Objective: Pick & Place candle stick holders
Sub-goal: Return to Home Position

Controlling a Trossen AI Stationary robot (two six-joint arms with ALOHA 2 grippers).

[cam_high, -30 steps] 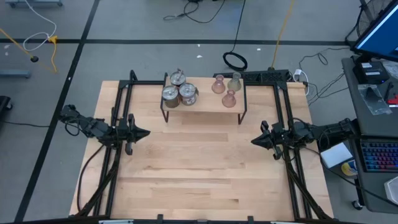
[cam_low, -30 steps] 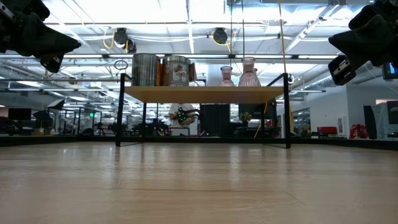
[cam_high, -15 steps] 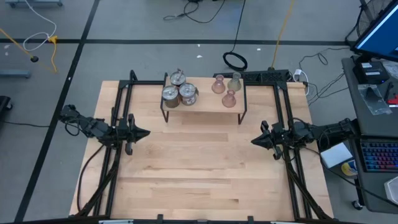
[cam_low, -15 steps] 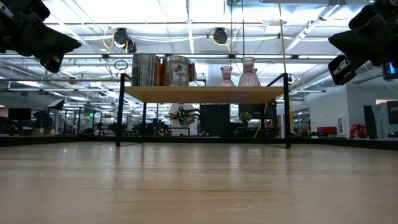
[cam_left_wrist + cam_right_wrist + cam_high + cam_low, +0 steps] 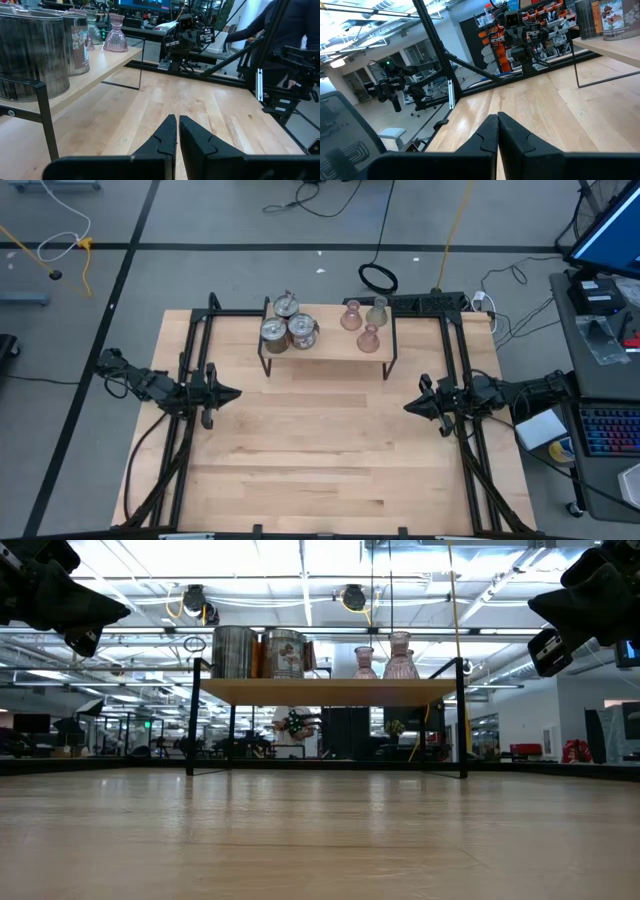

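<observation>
Three round metal tins (image 5: 288, 328) stand on the left half of a small raised wooden shelf (image 5: 330, 345) at the table's far side. Three glassy candle stick holders (image 5: 363, 325), pinkish and greenish, stand on its right half. In the low view the metal ones (image 5: 258, 652) and the glassy ones (image 5: 385, 658) stand on their bases on the shelf top. My left gripper (image 5: 236, 393) hovers shut at the table's left edge, pointing level; its own view shows the shut gripper (image 5: 177, 120). My right gripper (image 5: 408, 407) hovers shut at the right edge, also seen shut (image 5: 496, 117).
The shelf stands on thin black legs (image 5: 190, 720) with free space beneath. Black frame rails (image 5: 195, 350) run along both table sides. The broad wooden table top (image 5: 320, 450) lies between the arms. A desk with a keyboard (image 5: 605, 430) stands beyond the right edge.
</observation>
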